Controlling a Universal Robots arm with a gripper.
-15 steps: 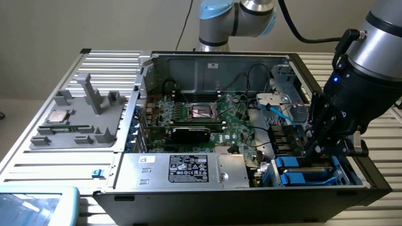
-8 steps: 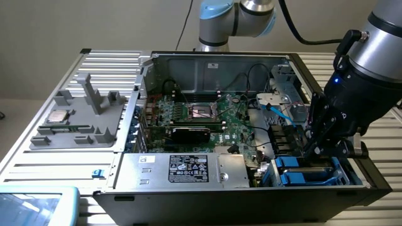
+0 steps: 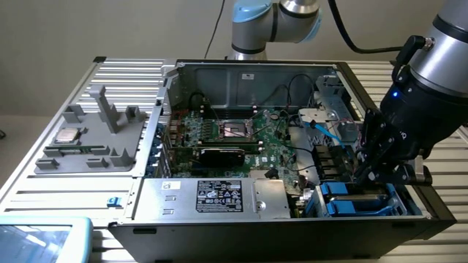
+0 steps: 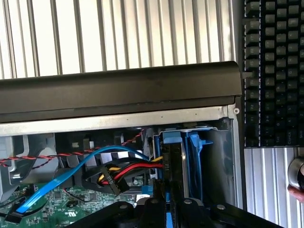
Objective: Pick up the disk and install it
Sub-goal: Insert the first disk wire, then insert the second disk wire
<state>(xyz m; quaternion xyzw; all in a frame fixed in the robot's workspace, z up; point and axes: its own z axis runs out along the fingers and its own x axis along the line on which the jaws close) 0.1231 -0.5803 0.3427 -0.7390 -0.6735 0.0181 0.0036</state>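
Nearest in the exterior view, the open computer case [image 3: 278, 233] lies on its side on the ribbed metal surface [image 3: 66, 192], with a large silver box [image 3: 212, 198] bearing a black label along its front edge. At the front corner on the exterior view's right sit the drive bays, and there the disk [image 3: 349, 198] shows its bright blue rails, lying in the bay. The tool [image 3: 365, 174] has its tips just above that disk, at the rear edge of the blue rails; its fingers are drawn almost together. Whether they pinch any part of the disk cannot be told, since the tool's own body hides the contact.

In the wrist view the dark fingers [image 4: 173, 199] point down into the bay, with the disk's blue rails [image 4: 192, 156] directly beyond them against the case wall, and red, yellow and blue cables [image 4: 118, 171] just beside.

Farther back, the green motherboard [image 3: 249, 137] fills the middle of the case. On the exterior view's left, a grey fixture tray [image 3: 87, 139] carries a small square processor chip [image 3: 68, 135]. Behind the case rises the arm's base [image 3: 274, 24].
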